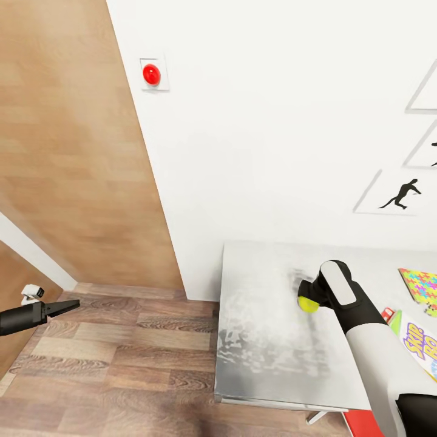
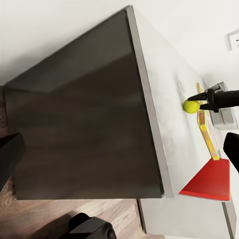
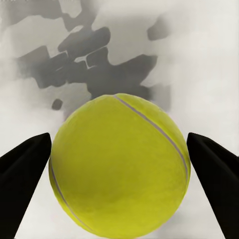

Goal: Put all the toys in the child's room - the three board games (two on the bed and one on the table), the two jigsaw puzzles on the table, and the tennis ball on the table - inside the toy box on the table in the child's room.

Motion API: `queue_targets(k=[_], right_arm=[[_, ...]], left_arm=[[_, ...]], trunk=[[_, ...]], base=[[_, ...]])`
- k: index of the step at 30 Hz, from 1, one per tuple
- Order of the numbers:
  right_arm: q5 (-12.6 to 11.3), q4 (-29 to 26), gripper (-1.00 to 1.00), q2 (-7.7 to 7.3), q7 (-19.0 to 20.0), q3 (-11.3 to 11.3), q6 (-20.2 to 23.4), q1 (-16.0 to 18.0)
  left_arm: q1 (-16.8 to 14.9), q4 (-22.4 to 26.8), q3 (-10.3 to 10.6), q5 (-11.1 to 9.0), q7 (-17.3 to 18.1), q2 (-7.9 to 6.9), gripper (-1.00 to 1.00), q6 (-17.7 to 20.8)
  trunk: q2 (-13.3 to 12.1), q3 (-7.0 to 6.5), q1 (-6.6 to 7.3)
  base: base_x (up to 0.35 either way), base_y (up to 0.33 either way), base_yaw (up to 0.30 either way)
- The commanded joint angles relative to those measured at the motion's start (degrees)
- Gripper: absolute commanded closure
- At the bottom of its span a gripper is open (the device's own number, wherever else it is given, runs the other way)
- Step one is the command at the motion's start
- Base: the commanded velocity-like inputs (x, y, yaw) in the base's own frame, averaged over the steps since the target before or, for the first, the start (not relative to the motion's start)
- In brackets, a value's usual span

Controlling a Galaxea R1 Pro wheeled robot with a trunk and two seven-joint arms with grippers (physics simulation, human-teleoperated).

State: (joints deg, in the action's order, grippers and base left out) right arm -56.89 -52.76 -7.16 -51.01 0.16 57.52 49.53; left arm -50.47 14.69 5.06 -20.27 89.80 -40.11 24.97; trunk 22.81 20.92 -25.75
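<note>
The tennis ball (image 1: pixel 308 304) sits on the grey table (image 1: pixel 261 340), well in from its left edge and about midway between the wall side and the near side. The right gripper (image 1: pixel 305 297) is down over it, and in the right wrist view the two dark fingers (image 3: pixel 22 174) stand apart on either side of the tennis ball (image 3: pixel 119 167). Whether they touch it I cannot tell; a thin strip of table shows at each side.

To the right of the ball, along the table's right part, lie a jigsaw puzzle (image 1: pixel 420 283) with a bright patchwork lid and, nearer, a board game (image 1: pixel 422 349) with large lettering. The white forearm of the right arm crosses between the ball and those boxes. A red surface (image 1: pixel 364 423) shows below the table's near corner.

The table top left of the ball is bare, with blotchy grey reflections. The table's back edge stands against the white wall (image 1: pixel 273 121), which carries a red button (image 1: pixel 151 74) and framed silhouette pictures (image 1: pixel 397 194).

The left gripper (image 1: pixel 67 306) hangs over the wooden floor (image 1: pixel 121 352), well apart from the table, with its fingers wide apart. A broad stretch of floor lies open between it and the table's left edge.
</note>
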Motion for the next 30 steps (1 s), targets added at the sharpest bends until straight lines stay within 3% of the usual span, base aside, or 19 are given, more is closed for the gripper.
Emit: queue_targets(k=[1,13,30], right_arm=[[-0.7,-0.1,1.00,-0.02,-0.6,0.0,0.1,0.0],[-0.7,-0.1,1.00,-0.11,-0.4,-0.2,0.0,0.0],[-0.7,-0.1,1.00,0.07,-0.4,-0.3,0.0,-0.1]], left_arm=[[-0.1,0.0,0.5,-0.4,0.2,-0.05,-1.00,0.6],[-0.1,0.0,0.5,-0.4,0.2,-0.11,-1.00,0.6],[-0.1,0.0,0.5,-0.4,0.2,-0.14,-1.00,0.6]], trunk=[[0.1,0.10,-0.04],[0.1,-0.01,-0.04],[0.1,-1.49,-0.04]], base=[[0.000,0.000,0.000],[0.000,0.000,0.000],[0.000,0.000,-0.036]])
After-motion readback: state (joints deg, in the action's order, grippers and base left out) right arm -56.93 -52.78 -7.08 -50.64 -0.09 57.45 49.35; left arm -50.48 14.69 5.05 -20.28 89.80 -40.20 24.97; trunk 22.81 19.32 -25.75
